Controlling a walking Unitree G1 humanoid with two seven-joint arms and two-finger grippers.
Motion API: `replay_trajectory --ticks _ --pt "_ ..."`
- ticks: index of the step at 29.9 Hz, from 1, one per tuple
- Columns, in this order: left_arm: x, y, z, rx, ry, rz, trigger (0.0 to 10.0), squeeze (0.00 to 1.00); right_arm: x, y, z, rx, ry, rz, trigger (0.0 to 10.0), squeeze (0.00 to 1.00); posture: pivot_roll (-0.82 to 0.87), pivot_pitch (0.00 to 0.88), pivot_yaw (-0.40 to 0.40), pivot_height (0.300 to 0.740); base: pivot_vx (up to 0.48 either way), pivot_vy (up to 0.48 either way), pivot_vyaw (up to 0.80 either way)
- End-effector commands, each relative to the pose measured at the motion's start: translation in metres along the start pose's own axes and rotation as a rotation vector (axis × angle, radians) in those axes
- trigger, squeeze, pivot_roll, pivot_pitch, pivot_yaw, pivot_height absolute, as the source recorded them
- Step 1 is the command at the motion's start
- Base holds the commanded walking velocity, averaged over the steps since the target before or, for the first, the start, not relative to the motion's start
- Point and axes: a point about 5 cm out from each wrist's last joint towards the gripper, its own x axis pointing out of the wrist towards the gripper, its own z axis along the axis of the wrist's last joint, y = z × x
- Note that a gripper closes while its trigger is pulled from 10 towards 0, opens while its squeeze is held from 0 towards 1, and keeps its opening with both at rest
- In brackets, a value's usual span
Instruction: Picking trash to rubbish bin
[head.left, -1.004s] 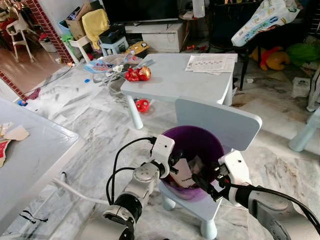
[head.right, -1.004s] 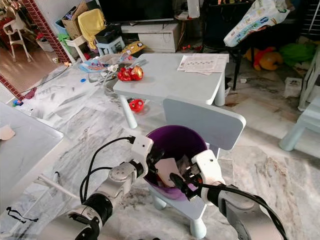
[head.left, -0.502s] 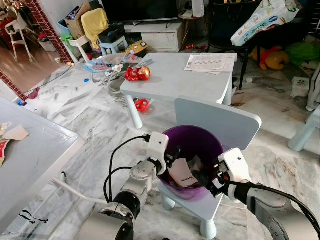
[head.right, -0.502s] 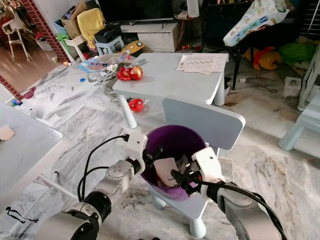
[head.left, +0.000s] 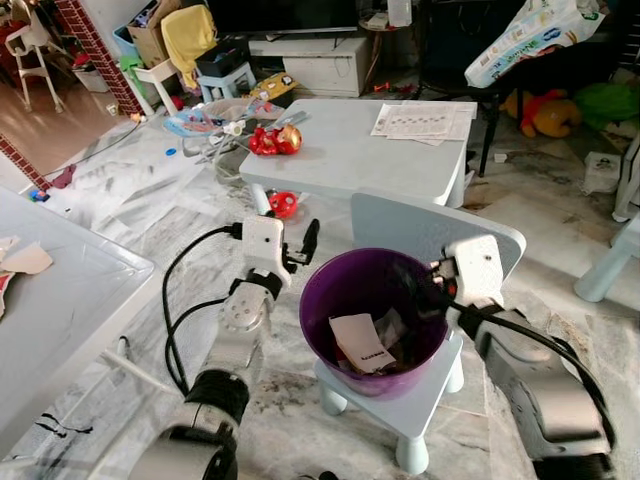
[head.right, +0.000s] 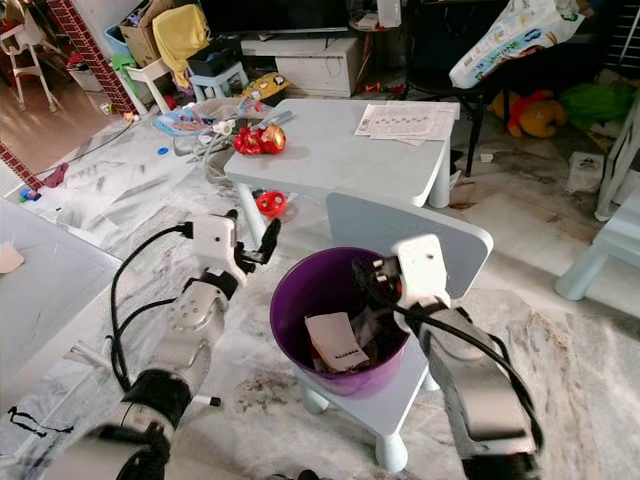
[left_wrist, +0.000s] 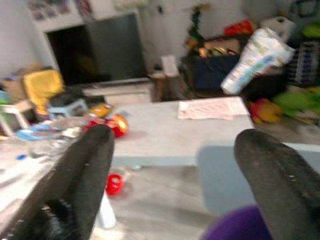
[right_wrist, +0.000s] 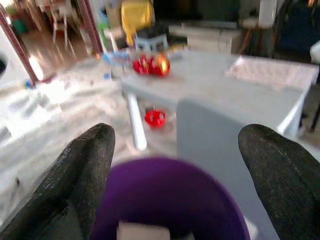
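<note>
A purple rubbish bin (head.left: 340, 300) stands on the seat of a small pale-blue chair (head.left: 430, 228). Inside it lies a white piece of card trash (head.left: 360, 343) among darker scraps. My left gripper (head.left: 300, 250) is raised just outside the bin's left rim, open and holding nothing; the left wrist view shows its fingers (left_wrist: 75, 185) wide apart. My right gripper (head.left: 422, 288) hangs over the bin's right rim, open too. In the right wrist view its fingers (right_wrist: 280, 170) straddle the bin (right_wrist: 170, 200) from above.
Behind the chair stands a pale-blue low table (head.left: 350, 160) with papers (head.left: 422, 122) and a red toy (head.left: 275, 142). A grey table (head.left: 70, 290) with scraps is at my left. A red object (head.left: 283, 207) and clutter lie on the marble floor.
Both grippers have come up out of the bin; the left one has swung out past the left rim. The white trash now lies loose inside the bin.
</note>
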Motion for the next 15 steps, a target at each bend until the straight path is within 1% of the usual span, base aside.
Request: replay_trajectory --ticks 1,3,4,6,8,10,11,12,15 --pt "-0.005 0.017 0.005 0.021 -0.008 0.075 10.0 1.00 0.005 0.010 0.005 0.013 -0.037 0.025 10.0 0.00 -0.10 0.042 0.138 0.740 0.000 0.000 0.00" --pt "-0.011 0.022 0.007 0.032 -0.008 0.108 10.0 1.00 0.007 0.013 0.007 0.023 -0.054 0.030 10.0 0.00 -0.09 0.041 0.131 0.740 0.000 0.000 0.00" --pt "-0.018 0.029 0.008 0.060 -0.001 0.157 10.0 1.00 0.010 0.017 0.009 0.028 -0.065 0.043 10.0 0.00 -0.08 0.041 0.120 0.740 0.000 0.000 0.00" --pt "-0.025 0.035 0.008 0.059 0.014 0.200 10.0 1.00 0.013 0.020 0.011 0.043 -0.088 0.062 10.0 0.00 -0.06 0.041 0.103 0.740 0.000 0.000 0.00" --pt "-0.027 0.037 0.008 0.062 0.019 0.210 10.0 1.00 0.014 0.021 0.012 0.048 -0.093 0.063 10.0 0.00 -0.06 0.041 0.101 0.740 0.000 0.000 0.00" --pt "-0.027 0.038 0.010 0.061 0.024 0.230 10.0 1.00 0.016 0.021 0.013 0.040 -0.097 0.065 10.0 0.00 -0.05 0.042 0.097 0.740 0.000 0.000 0.80" --pt "-0.027 0.039 0.010 0.059 0.025 0.237 10.0 0.15 0.017 0.021 0.013 0.039 -0.099 0.066 10.0 0.00 -0.05 0.041 0.096 0.740 0.000 0.000 0.80" --pt "-0.025 0.039 0.013 0.059 0.026 0.243 10.0 0.00 0.019 0.021 0.014 0.044 -0.105 0.064 10.0 0.00 -0.04 0.039 0.096 0.740 0.000 0.000 0.80" --pt "-0.023 0.040 0.017 0.063 0.030 0.248 10.0 0.00 0.021 0.020 0.016 0.048 -0.110 0.061 10.0 0.00 -0.05 0.035 0.099 0.740 0.000 0.000 0.80"
